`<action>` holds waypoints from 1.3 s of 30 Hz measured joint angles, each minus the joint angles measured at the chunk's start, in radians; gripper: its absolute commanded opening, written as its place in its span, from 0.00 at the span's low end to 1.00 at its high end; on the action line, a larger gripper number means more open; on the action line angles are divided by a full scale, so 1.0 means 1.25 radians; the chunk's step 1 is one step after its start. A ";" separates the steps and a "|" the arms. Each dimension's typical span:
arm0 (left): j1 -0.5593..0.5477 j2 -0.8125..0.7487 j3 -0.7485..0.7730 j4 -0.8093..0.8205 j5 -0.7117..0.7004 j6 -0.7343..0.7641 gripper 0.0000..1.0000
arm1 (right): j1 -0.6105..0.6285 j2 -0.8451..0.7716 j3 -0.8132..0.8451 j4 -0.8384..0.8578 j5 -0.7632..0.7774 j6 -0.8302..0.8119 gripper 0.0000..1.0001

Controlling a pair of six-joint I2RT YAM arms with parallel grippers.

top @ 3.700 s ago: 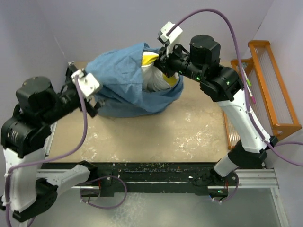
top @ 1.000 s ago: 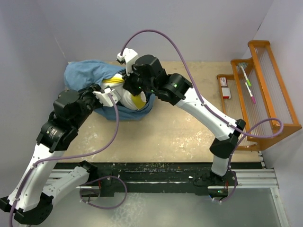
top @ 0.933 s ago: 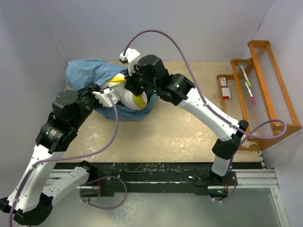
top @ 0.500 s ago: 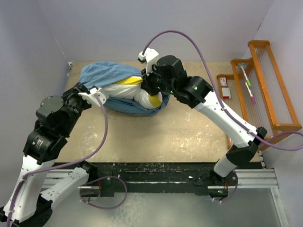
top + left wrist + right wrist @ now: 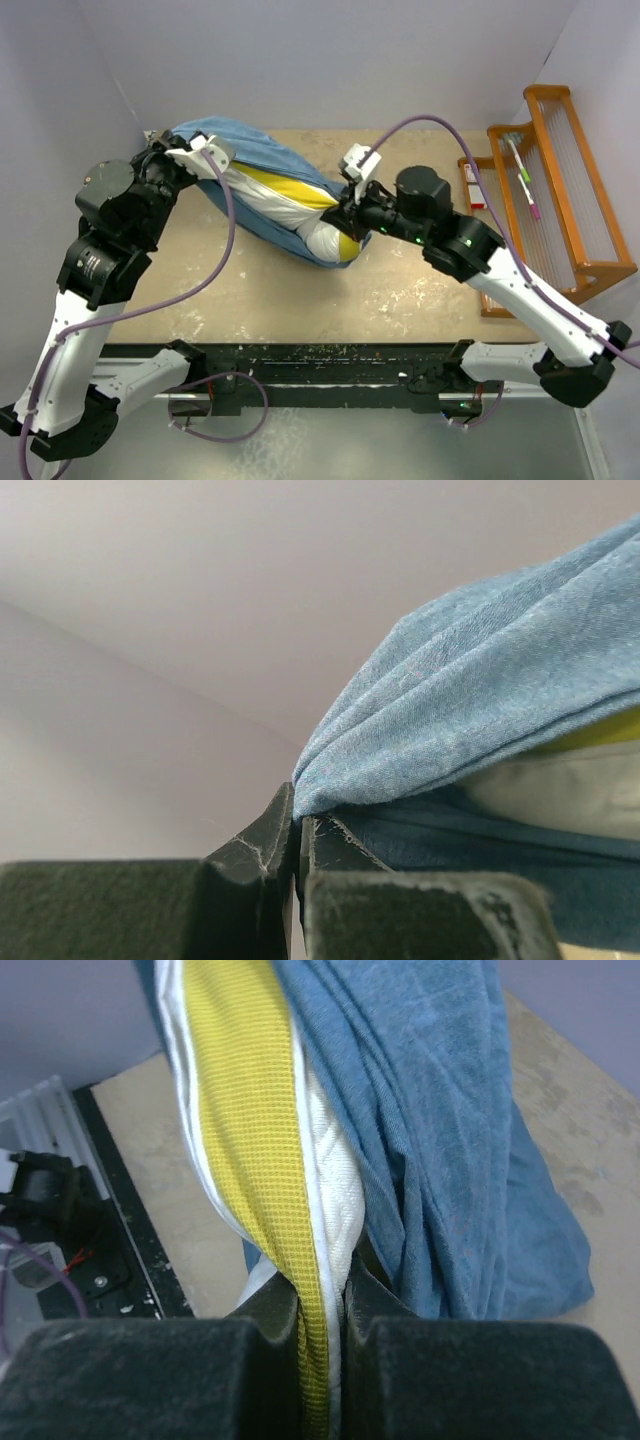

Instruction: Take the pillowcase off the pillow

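We've got the left pincer (image 5: pixel 297 818) nipping the floppy pillowcase (image 5: pixel 470 710) at 10 o'clock, and the right pincer (image 5: pixel 322 1298) clamping the squishy pillow (image 5: pixel 240 1110).

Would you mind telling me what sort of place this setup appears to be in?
Probably a robotics lab test cell rather than a home: robot arms bolted to a rail, a scuffed tabletop boxed in by plain walls, and an orange rack at the side.

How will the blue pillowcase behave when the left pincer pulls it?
Likely floppy: the pillowcase folds and wrinkles where the left pincer pinches it. Probably slides off fairly freely, since it hangs loose around the pillow.
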 measured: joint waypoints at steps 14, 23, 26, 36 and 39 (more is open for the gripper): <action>0.262 0.120 0.033 -0.034 0.222 -0.117 0.00 | 0.000 -0.198 -0.154 0.120 -0.129 -0.040 0.00; 0.427 0.170 -0.067 -0.192 0.564 -0.252 0.05 | -0.005 -0.220 -0.173 0.157 -0.133 0.006 0.00; 0.431 0.139 -0.136 -0.210 0.622 -0.265 0.03 | -0.017 -0.169 -0.094 0.149 -0.154 0.036 0.00; 0.495 0.113 -0.287 -0.173 0.720 -0.284 0.41 | -0.085 -0.063 0.084 0.166 -0.148 0.141 0.00; 0.509 0.097 -0.322 -0.174 0.741 -0.269 0.78 | -0.106 -0.049 0.097 0.181 -0.134 0.173 0.00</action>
